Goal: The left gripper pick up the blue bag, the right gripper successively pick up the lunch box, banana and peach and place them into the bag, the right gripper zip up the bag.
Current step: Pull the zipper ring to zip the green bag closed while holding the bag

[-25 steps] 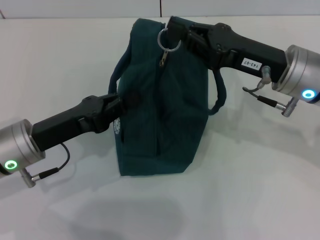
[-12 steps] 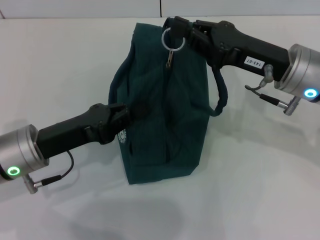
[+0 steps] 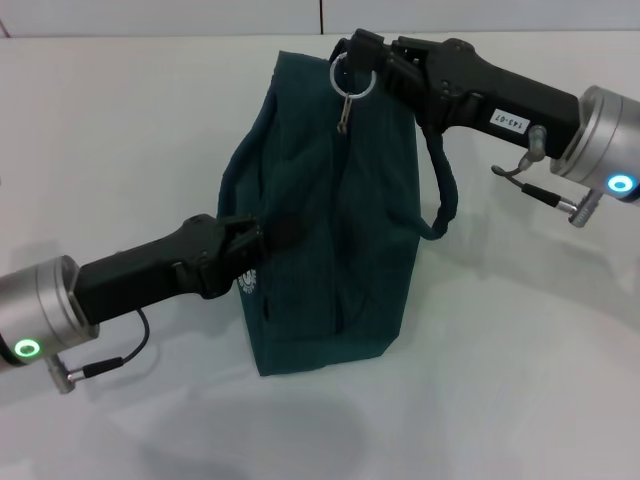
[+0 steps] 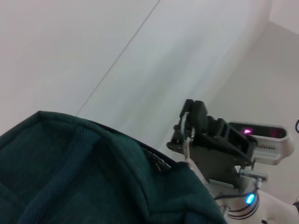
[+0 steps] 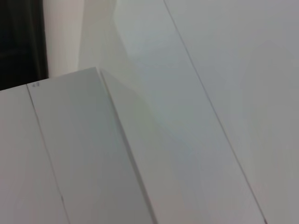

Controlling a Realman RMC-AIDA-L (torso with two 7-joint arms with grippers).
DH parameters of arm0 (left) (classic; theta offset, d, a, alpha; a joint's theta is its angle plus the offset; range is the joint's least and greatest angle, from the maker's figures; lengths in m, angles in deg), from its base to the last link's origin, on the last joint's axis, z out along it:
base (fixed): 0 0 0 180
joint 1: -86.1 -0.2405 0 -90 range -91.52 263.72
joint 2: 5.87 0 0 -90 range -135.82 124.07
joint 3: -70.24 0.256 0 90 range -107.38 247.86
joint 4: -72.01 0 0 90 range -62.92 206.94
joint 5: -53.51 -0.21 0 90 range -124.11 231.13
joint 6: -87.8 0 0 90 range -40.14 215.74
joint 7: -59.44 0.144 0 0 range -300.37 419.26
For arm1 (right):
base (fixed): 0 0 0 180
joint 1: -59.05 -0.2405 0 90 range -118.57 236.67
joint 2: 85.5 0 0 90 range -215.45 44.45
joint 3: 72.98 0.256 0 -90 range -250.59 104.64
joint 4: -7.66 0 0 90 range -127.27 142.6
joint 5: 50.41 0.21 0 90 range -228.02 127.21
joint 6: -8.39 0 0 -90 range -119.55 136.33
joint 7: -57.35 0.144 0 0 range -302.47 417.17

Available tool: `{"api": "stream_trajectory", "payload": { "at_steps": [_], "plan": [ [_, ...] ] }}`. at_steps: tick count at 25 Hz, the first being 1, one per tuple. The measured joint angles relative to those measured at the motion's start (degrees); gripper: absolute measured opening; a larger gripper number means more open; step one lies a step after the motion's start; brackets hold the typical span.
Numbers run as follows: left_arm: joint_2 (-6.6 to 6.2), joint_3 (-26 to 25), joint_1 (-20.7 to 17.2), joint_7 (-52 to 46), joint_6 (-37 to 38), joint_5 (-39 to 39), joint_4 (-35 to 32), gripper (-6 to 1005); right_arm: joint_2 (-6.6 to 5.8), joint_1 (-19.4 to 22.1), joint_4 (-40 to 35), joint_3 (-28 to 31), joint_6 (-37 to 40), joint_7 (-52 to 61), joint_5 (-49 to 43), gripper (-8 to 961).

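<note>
- White counter (image 3: 520, 380) spreads plain around the blue bag (image 3: 330, 250), which stands at the middle, its top seam looking closed.
- Left gripper (image 3: 262, 236) is clamped on a fold of fabric at the bag's left side, just above the round logo.
- Right gripper (image 3: 352, 58) pinches the ring pull (image 3: 352, 82) at the far top corner.
- Soft cloth sags and creases; I judge it bulky but limp, best taken by the padded handle (image 3: 441, 190) or the ring.
</note>
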Motion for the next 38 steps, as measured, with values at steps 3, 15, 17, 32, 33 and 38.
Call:
{"api": "stream_trajectory", "payload": {
  "at_steps": [3, 15, 17, 32, 33, 38],
  "plan": [
    [-0.03, 0.0, -0.1, 0.0, 0.7, 0.0, -0.1, 88, -0.02, 0.1, 0.0, 0.3, -0.3, -0.1, 0.0, 8],
    [-0.20, -0.1, -1.2, 1.4, 2.9, 0.3, -0.1, 92, -0.09, 0.1, 1.3, 1.9, -2.5, -2.0, 0.0, 9],
    [-0.16, -0.1, -1.4, 1.7, 3.1, 0.4, 0.0, 93, -0.09, 0.0, 1.4, 1.9, -3.2, -2.4, 0.0, 9],
    [-0.14, -0.1, -3.4, 2.3, 5.7, 0.4, -0.2, 98, -0.04, 0.0, 1.4, 4.7, -7.1, -5.7, -0.2, 8],
    [-0.17, -0.1, -3.6, 2.3, 5.9, 0.4, -0.2, 98, -0.04, 0.2, 1.4, 4.8, -7.5, -5.9, -0.2, 8],
    [-0.35, -0.3, -4.2, 2.3, 6.7, 0.4, -0.4, 100, -0.06, 0.5, 2.3, 4.8, -8.4, -6.5, -0.2, 8]
  ]
}}
